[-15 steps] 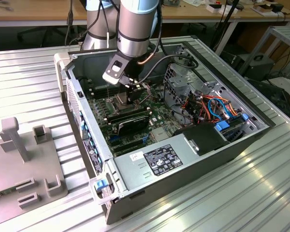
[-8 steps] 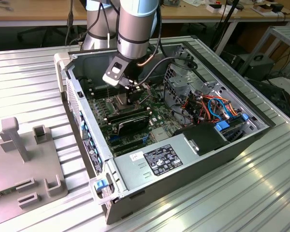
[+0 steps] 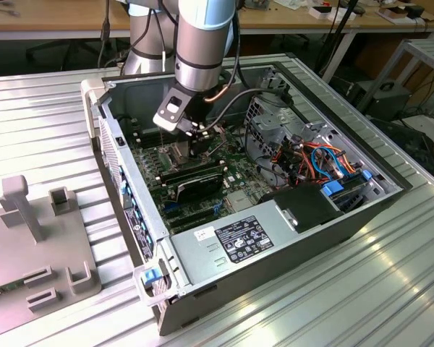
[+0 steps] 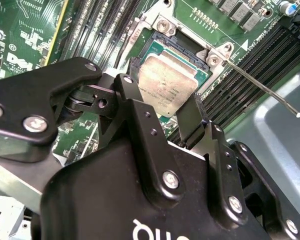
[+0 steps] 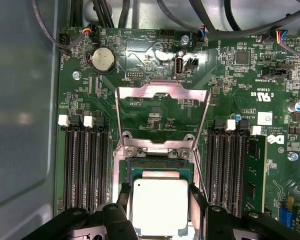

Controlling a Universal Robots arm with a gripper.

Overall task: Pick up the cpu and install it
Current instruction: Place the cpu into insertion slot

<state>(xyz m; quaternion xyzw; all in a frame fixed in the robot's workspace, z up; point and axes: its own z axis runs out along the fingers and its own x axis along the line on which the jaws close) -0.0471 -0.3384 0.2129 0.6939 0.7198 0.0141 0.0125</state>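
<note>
**Cpu gripped over the open socket inside the case**

On the exterior view's left, a grey fixture (image 3: 29,238) with upright posts sits on the slatted metal table (image 3: 390,289), well apart from the work. Next to it lies the open computer case (image 3: 116,166). The arm (image 3: 202,43) reaches down into the case from the far side, and its gripper (image 3: 197,148) hangs low over the motherboard. A black card (image 3: 192,181) lies just on the near side of the gripper. Further toward the exterior view's right, a tangle of orange and blue cables (image 3: 315,155) crowds the drive bay. The power supply (image 3: 246,242) fills the near corner of the case.

In the first wrist view the cpu (image 5: 160,205) sits between the two black fingers (image 5: 197,200). The jaws are closed on its opposite edges. It is directly over the socket (image 5: 160,169); whether it is seated or just above cannot be told. The metal load plate (image 5: 162,92) is swung open on the socket's far side, away from the gripper. Memory slots (image 5: 85,170) flank the socket on both sides, close to the fingers. A coin battery (image 5: 103,60) lies beyond the plate. In the second wrist view the thin retention lever (image 4: 260,85) juts out across the memory slots, just beside one finger.
</note>
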